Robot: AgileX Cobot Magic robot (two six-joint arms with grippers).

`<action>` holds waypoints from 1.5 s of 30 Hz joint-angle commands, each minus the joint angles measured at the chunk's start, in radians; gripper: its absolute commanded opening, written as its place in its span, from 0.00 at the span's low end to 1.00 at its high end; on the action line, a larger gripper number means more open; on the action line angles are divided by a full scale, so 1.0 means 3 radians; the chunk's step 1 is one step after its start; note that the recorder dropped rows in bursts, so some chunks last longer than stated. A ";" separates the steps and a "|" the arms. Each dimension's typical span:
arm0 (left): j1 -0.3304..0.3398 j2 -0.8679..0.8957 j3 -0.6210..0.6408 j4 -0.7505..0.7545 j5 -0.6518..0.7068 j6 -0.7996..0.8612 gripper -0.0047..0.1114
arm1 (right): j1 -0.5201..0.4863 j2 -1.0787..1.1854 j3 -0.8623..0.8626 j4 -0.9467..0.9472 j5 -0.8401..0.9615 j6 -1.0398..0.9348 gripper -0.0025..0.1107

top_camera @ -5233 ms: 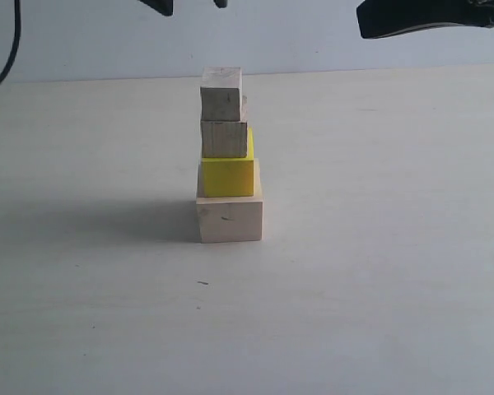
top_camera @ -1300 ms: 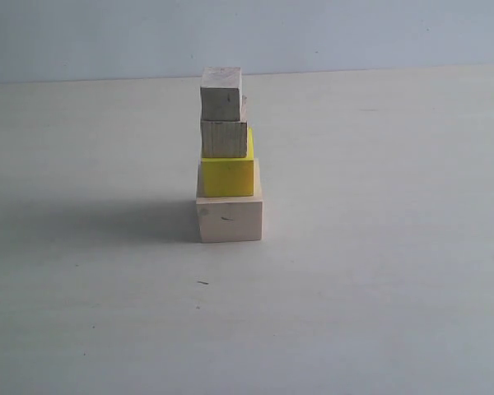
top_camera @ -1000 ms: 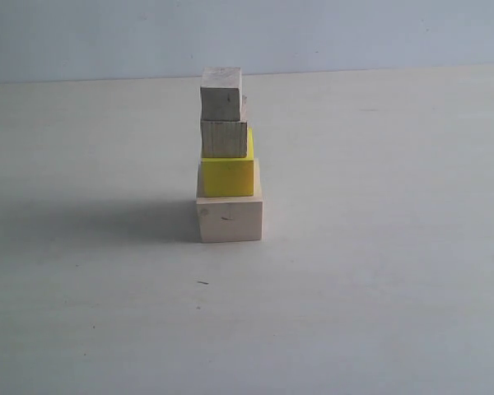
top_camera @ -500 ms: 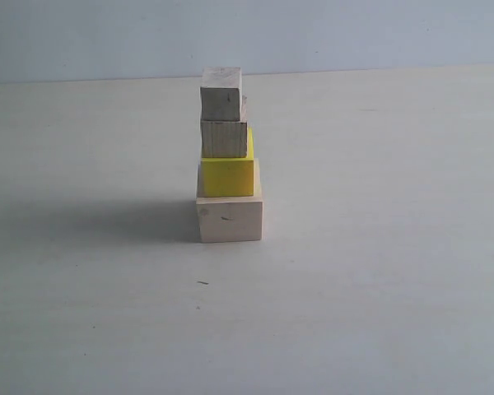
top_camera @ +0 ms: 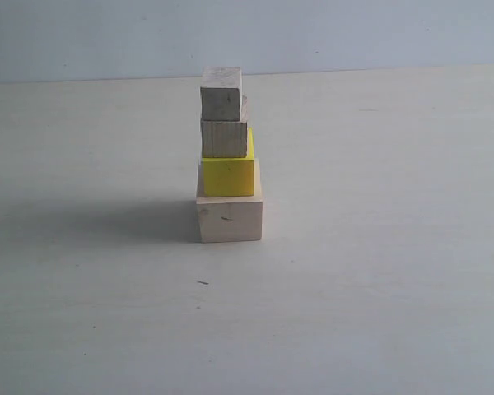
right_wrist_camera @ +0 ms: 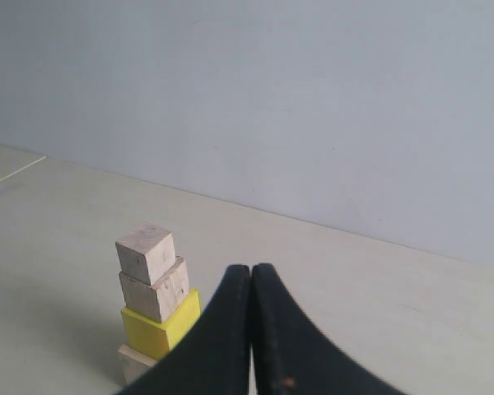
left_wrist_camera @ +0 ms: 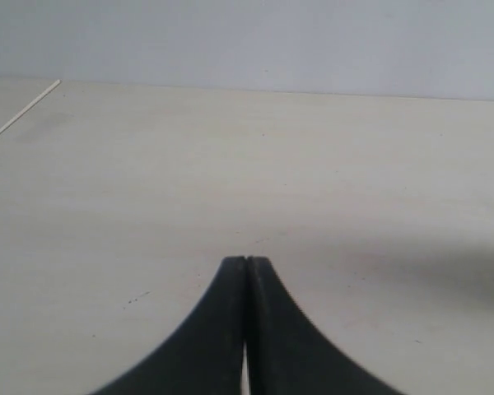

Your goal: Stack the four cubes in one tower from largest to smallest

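One tower stands on the table in the exterior view: the large pale wood cube (top_camera: 230, 217) at the base, the yellow cube (top_camera: 227, 175) on it, the brownish grained cube (top_camera: 224, 138) above, and the smallest pale cube (top_camera: 221, 93) on top. The right wrist view shows the same column, smallest cube (right_wrist_camera: 146, 253), brownish cube (right_wrist_camera: 156, 293), yellow cube (right_wrist_camera: 158, 328), and a corner of the large cube (right_wrist_camera: 132, 362). My right gripper (right_wrist_camera: 251, 268) is shut and empty, apart from the tower. My left gripper (left_wrist_camera: 245, 260) is shut and empty over bare table. Neither gripper shows in the exterior view.
The pale table (top_camera: 379, 247) spreads around the tower, with a plain grey wall (top_camera: 354, 33) behind it. A thin line (left_wrist_camera: 20, 115) runs across the table's far corner in the left wrist view.
The dark arm parts at the top of the exterior view 5.2 s ago have left the picture. The tower has not moved.
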 commanded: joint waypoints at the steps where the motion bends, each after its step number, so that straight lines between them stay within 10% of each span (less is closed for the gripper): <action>1: -0.0005 -0.0021 0.0012 0.0008 -0.0012 0.0013 0.04 | 0.0005 -0.0006 0.0018 -0.0017 -0.0022 0.0010 0.02; 32: -0.0005 -0.0021 0.0012 0.0008 -0.0012 0.0019 0.04 | -0.0016 -0.0095 0.0018 -0.0133 -0.0022 0.0009 0.02; 45: -0.0005 -0.0021 0.0012 0.0008 -0.0012 0.0019 0.04 | -0.1083 -0.1043 0.1720 0.0017 -0.1034 0.0179 0.02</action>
